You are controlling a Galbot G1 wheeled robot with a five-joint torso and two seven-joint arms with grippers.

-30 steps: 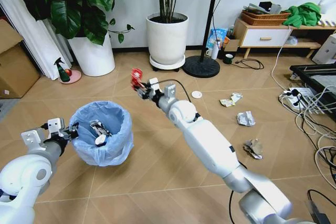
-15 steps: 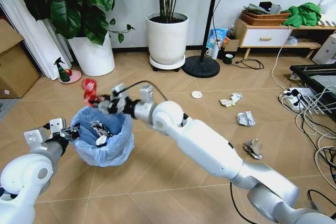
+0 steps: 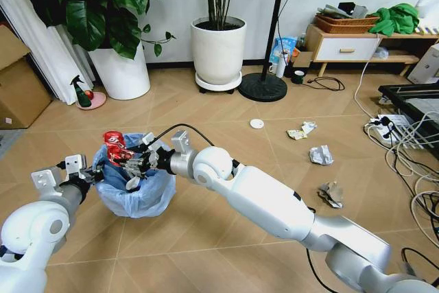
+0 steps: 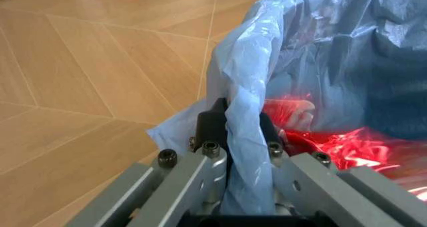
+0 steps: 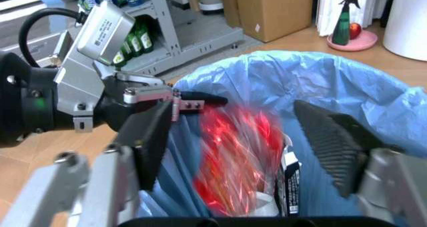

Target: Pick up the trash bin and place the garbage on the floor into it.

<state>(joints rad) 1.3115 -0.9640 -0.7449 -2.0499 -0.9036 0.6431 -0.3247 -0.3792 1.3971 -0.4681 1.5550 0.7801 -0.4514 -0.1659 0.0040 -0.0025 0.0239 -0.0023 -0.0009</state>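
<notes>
step: dropping red wrapper [image 3: 113,139] into trash bin [image 3: 134,193] | right pincer [image 3: 130,162] released over bin | left pincer [image 3: 89,173] clenched on rim | next: paper wads [image 3: 320,154] far right

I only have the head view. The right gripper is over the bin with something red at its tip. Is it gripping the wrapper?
Observer: No. In the right wrist view the right gripper is open, and the red wrapper is a blur between the pads, apart from both.
Operator: Is the left gripper on the bin itself?
Observer: The left wrist view shows the left gripper shut on the bagged rim of the trash bin.
Operator: Anything under the wrapper?
Observer: A black-and-white pack lies inside the bin.
</notes>
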